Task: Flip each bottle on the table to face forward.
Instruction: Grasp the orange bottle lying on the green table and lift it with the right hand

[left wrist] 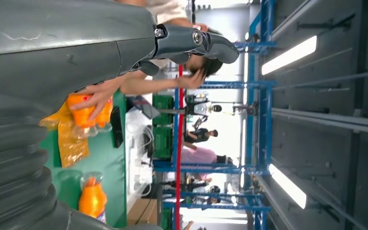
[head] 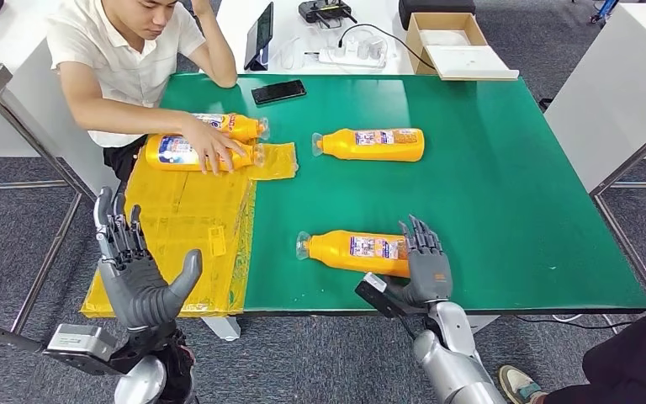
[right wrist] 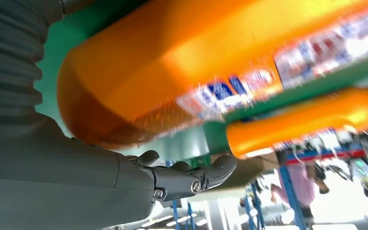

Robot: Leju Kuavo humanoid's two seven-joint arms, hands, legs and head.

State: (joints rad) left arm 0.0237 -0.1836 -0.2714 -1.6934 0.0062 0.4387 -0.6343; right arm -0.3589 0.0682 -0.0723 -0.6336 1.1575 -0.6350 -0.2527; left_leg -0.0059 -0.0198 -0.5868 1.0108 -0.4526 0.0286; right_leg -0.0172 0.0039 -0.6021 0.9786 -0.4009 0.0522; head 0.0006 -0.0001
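Observation:
Several orange bottles lie on their sides on the green table (head: 505, 202). The nearest bottle (head: 355, 251) (right wrist: 172, 62) lies by the front edge, cap to the left. My right hand (head: 426, 263) (right wrist: 100, 177) lies against its base end, fingers spread over it and thumb held apart. A second bottle (head: 372, 144) (right wrist: 306, 120) lies further back. Two more bottles (head: 187, 152) (head: 234, 126) (left wrist: 84, 115) sit at the far left under a person's hand (head: 210, 145). Off the table's left side my left hand (head: 137, 271) (left wrist: 76, 57) is raised, with spread fingers and nothing in it.
A yellow plastic sheet (head: 187, 231) covers the table's left end. A person (head: 126, 50) sits at the far left corner. A black phone (head: 278, 91) lies at the back edge. Behind are a cardboard box (head: 454, 40) and, at the right, a white table (head: 622, 80).

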